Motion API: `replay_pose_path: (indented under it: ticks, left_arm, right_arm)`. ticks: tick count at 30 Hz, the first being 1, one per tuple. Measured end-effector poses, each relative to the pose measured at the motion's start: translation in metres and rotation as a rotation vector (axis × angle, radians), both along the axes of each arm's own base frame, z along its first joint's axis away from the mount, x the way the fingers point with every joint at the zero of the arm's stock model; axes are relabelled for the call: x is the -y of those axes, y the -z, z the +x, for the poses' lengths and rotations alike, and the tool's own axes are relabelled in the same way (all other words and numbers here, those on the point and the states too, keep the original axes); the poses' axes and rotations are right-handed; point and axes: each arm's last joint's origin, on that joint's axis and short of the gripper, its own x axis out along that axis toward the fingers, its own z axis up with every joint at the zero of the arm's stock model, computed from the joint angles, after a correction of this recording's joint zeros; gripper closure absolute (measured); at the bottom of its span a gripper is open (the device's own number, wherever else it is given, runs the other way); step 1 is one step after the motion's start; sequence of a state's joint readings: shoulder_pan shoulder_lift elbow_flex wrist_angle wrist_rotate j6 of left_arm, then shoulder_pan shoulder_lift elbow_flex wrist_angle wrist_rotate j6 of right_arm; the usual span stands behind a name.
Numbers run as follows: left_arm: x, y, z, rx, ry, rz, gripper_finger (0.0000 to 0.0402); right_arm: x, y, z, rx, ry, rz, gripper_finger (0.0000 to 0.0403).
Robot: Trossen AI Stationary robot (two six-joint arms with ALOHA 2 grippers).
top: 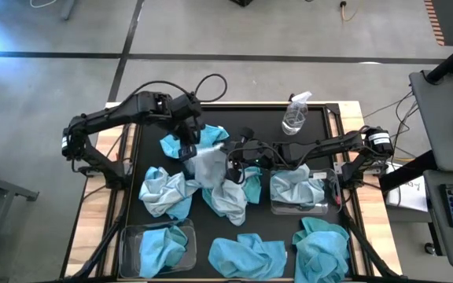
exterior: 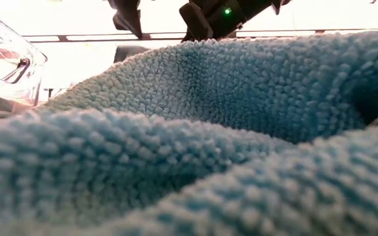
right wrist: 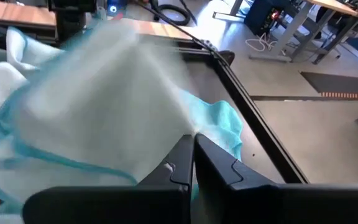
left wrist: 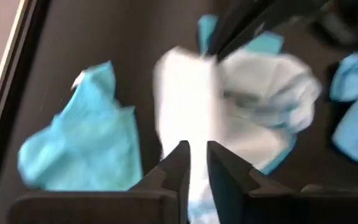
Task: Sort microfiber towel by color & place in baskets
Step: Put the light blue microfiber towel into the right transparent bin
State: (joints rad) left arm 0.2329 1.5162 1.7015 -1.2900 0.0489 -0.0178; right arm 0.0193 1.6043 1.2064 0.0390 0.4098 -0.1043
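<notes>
My left gripper [top: 189,149] is opening and my right gripper [top: 234,161] is shut on one pale whitish-blue towel [top: 208,163] over the middle of the black mat. It shows blurred in the left wrist view [left wrist: 185,106] and in the right wrist view [right wrist: 104,93]. A clear basket [top: 132,250] at the near left holds a turquoise towel [top: 163,245]. A second basket [top: 325,206] at the right holds a pale towel [top: 296,187]. Several loose towels lie on the mat: pale ones [top: 163,192] [top: 226,200] and turquoise ones [top: 246,255] [top: 321,244] [top: 175,144]. My left gripper is at the pale towel's edge part [left wrist: 194,134], from above; whether any of it is still between its two fingers, and how many layers, I cannot tell. The towel spreads out beyond the fingers, lifted over the mat. My right gripper pinches the same towel at another part of its edge [right wrist: 188,127] between its two fingers. The towel bulges out in front of the fingers, lifted. Whether its lower part touches the towels beneath cannot be told.
A small clear spray bottle [top: 295,114] stands at the far side of the mat. In the low view a turquoise towel [exterior: 209,131] fills the picture, with a basket wall [exterior: 5,59] at the left. The mat has a raised frame [top: 124,181].
</notes>
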Motion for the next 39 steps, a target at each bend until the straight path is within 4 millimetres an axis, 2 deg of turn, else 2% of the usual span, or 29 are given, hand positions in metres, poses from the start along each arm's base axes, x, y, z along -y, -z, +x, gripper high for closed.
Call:
replay_pose_path:
  ticks: [8, 13, 16, 21, 25, 29, 39]
  left_arm:
    - [0.0, 0.001, -0.007, -0.067, -0.059, 0.002, 0.028]
    - [-0.01, 0.003, -0.019, -0.216, -0.168, 0.198, 0.025]
    - [-0.017, 0.004, -0.026, -0.292, -0.24, 0.312, 0.0243]
    - [-0.027, 0.003, -0.032, -0.314, -0.303, 0.344, 0.0242]
    - [-0.032, 0.003, -0.034, -0.322, -0.312, 0.344, 0.0242]
    - [-0.035, 0.002, -0.034, -0.31, -0.317, 0.349, 0.0242]
    - [-0.043, 0.001, -0.031, -0.273, -0.306, 0.371, 0.0242]
  right_arm:
    - [0.0, 0.002, -0.001, -0.019, 0.0, -0.001, 0.0394]
    - [-0.001, 0.004, -0.006, -0.068, 0.02, 0.04, 0.0394]
    - [-0.002, -0.001, -0.017, -0.104, 0.041, 0.081, 0.0394]
    - [-0.008, -0.031, -0.044, -0.12, 0.077, 0.165, 0.0394]
    - [-0.016, -0.059, -0.074, -0.119, 0.105, 0.247, 0.0394]
    - [-0.024, -0.079, -0.103, -0.09, 0.132, 0.312, 0.0394]
    - [-0.038, -0.108, -0.16, -0.031, 0.149, 0.38, 0.0394]
